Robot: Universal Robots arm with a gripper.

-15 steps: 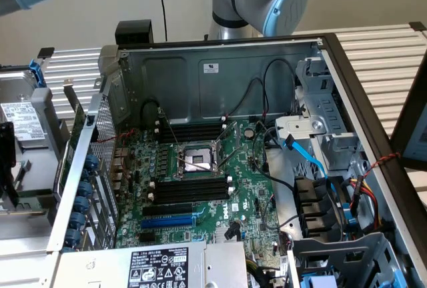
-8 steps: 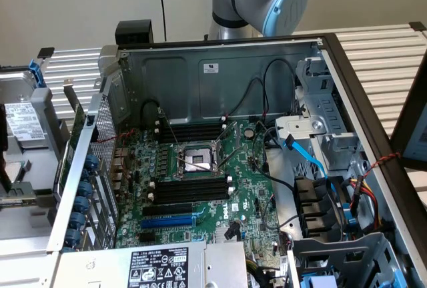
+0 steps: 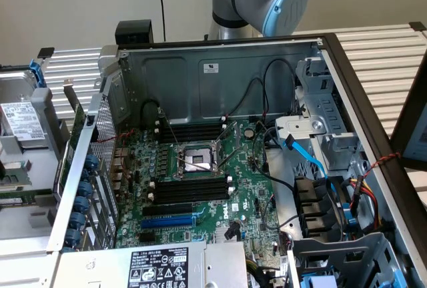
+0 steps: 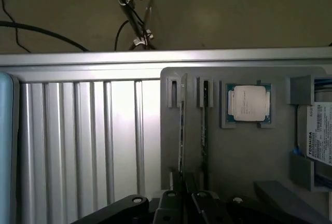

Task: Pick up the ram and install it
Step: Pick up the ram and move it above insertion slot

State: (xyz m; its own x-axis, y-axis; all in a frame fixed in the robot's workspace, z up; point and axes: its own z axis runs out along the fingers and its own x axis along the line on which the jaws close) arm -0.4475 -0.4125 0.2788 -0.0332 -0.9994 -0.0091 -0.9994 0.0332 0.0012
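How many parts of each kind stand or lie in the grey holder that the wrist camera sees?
ram stick: 1
processor: 1
hard drive: 1
Total: 3

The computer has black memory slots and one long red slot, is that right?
Not quite. The long slot is blue, not red; the exterior view shows it. The memory slots are black, just as you said.
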